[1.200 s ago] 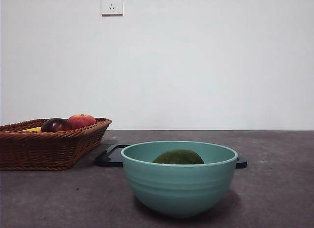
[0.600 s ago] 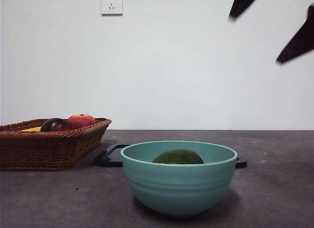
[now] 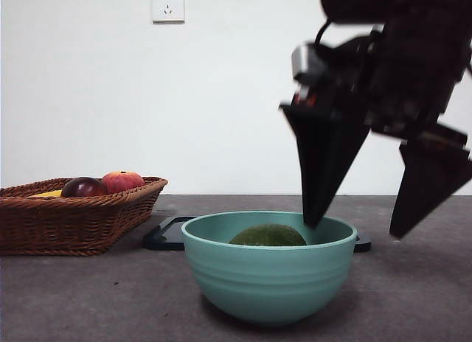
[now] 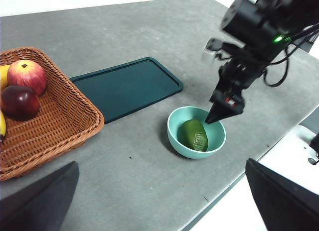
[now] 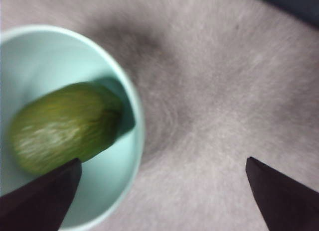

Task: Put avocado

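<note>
The dark-green avocado (image 3: 267, 236) lies inside a teal bowl (image 3: 269, 279) at the table's front middle. It also shows in the left wrist view (image 4: 193, 134) and the right wrist view (image 5: 60, 126). My right gripper (image 3: 356, 228) is open and hangs just above the bowl's right rim (image 5: 137, 116), one jaw over the bowl beside the avocado, the other outside it. It holds nothing. My left gripper (image 4: 161, 164) is open and empty, high above the table and away from the bowl (image 4: 171, 126).
A dark tray (image 4: 127, 86) lies flat behind the bowl. A wicker basket (image 3: 66, 220) at the left holds a maroon fruit (image 3: 83, 187), a red-orange fruit (image 3: 122, 181) and a banana (image 4: 4, 76). The table's edge runs close in front of the bowl.
My right gripper has come down from the top right corner to just above the bowl's right rim. The avocado and bowl have not moved.
</note>
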Controlling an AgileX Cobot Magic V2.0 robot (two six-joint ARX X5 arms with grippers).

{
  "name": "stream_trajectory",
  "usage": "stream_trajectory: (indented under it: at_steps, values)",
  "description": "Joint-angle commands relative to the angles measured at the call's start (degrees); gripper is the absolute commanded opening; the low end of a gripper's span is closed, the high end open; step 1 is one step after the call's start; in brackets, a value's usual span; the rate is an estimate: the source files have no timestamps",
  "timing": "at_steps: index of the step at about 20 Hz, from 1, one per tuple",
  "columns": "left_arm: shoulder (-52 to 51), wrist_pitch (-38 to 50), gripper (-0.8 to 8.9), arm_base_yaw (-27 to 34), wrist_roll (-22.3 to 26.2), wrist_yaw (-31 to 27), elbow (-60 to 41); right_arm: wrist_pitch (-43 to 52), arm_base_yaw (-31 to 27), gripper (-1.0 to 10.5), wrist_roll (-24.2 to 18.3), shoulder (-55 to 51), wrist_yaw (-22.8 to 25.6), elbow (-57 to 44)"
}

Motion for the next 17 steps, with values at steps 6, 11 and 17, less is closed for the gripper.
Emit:
stream_trajectory:
  at_steps: [6, 11, 17]
  values:
    - [0.39, 0.68, 4.91, -0.61, 0.02, -0.39, 0.44, 2.29, 0.55, 5.0, 1.27, 5.64, 0.04, 1.01]
    - [0.39, 0.68, 4.91, -0.61, 0.07, -0.39, 0.44, 3.85, 0.68, 0.5, 1.68, 6.19, -2.08, 1.01]
    - [0.39, 0.79, 4.91, -0.61, 0.2, -0.42, 0.44, 1.51, 0.33, 0.1, 5.33, 6.19, -0.48, 4.39]
